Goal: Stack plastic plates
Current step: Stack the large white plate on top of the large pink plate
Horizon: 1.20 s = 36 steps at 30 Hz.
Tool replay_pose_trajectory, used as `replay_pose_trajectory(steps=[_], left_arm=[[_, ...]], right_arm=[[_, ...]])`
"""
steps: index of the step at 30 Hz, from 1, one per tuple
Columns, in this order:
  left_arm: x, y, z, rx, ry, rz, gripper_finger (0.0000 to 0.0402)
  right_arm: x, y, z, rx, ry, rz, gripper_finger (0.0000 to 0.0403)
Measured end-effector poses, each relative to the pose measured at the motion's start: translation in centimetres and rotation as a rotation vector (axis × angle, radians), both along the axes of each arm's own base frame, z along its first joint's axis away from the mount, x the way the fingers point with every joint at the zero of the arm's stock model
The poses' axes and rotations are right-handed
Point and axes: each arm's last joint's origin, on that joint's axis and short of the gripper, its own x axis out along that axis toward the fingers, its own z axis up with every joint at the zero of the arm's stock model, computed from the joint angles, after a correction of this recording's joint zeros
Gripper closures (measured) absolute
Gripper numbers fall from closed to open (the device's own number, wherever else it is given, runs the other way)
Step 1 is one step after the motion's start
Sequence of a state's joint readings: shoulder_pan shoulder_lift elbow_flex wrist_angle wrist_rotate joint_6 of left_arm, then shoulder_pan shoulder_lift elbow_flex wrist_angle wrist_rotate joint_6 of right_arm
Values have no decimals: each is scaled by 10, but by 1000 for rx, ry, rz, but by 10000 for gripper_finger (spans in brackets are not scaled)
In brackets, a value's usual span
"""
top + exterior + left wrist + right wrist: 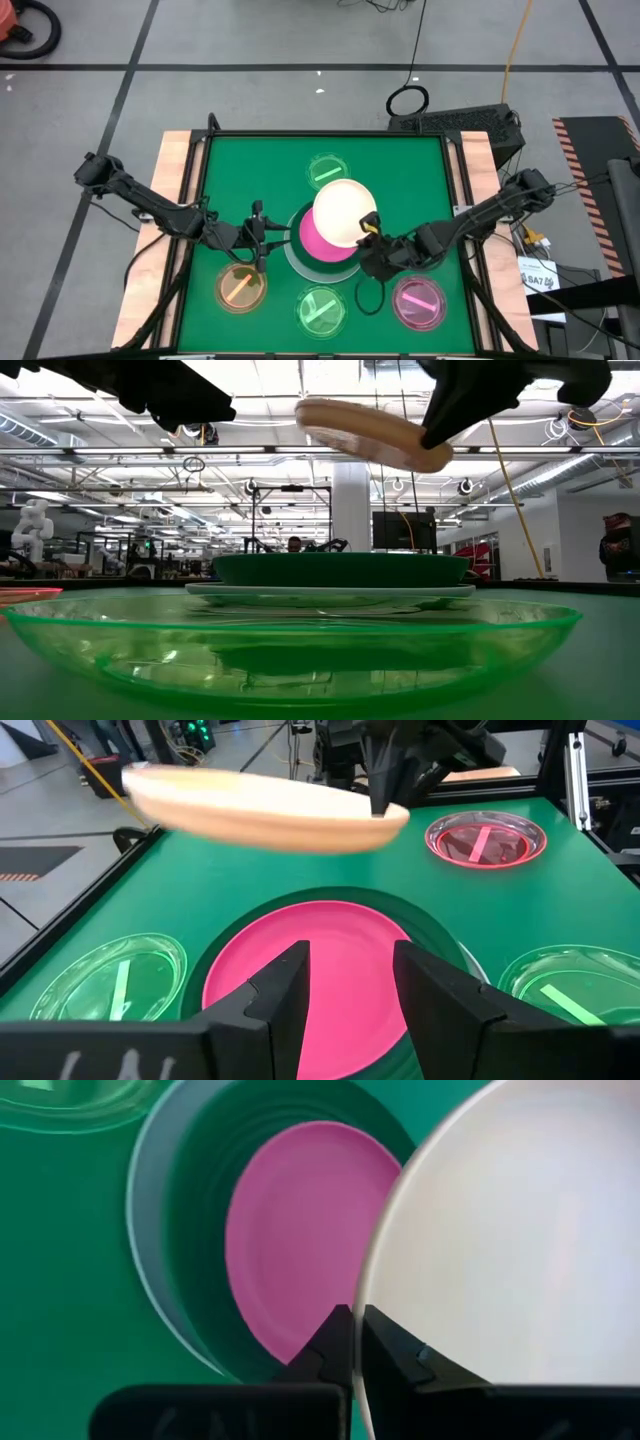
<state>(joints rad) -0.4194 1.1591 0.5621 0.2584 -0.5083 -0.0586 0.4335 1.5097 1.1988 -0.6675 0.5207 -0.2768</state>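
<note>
A stack stands mid-table: a pale mint-white plate (pixel 292 258) at the bottom, a dark green plate (pixel 340 568) on it, and a bright pink plate (pixel 318 245) on top. My right gripper (pixel 369 233) is shut on a cream plate (pixel 345 210), which hangs over the stack's far right part. My left gripper (pixel 262 240) is open and empty at the stack's left side. In the left wrist view (pixel 350 985) its fingers frame the pink plate (pixel 320 970) without touching it. My right gripper pinches the cream plate's rim (pixel 362 1325) between its two fingers, on the plate's near right side. The fingers come from the table's right, slanting down. The plate (pixel 370 432) is lifted clear above the stack and tilted, with its held side lower.
Small plates lie around the stack: translucent green ones at the far side (pixel 326 172) and at the near edge (pixel 322 308), an orange one (pixel 240 288) near left, and a pink striped one (pixel 418 302) near right. A raised rim (pixel 455 180) bounds the green mat.
</note>
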Motion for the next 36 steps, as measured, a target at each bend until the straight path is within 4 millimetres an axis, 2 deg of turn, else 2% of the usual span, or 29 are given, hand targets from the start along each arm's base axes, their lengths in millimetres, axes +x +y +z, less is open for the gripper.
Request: replay_pose_trajectory(steps=[10,18,22,30,36], left_arm=[[0,-1,0,14,3,-16,248],[2,-15,-6,170,9,-116,247],[7,-19,-7,208,-21,-109,247],[18,-20,10,194,-6,-79,247],[20,-22,17,123,61,-54,247]], right_arm=[[12,-18,0,169,41,92,397],[16,-22,1,219,59,164,396],[17,-24,0,238,72,204,395],[25,-37,-8,317,98,155,395],[39,-48,-26,364,133,107,395]])
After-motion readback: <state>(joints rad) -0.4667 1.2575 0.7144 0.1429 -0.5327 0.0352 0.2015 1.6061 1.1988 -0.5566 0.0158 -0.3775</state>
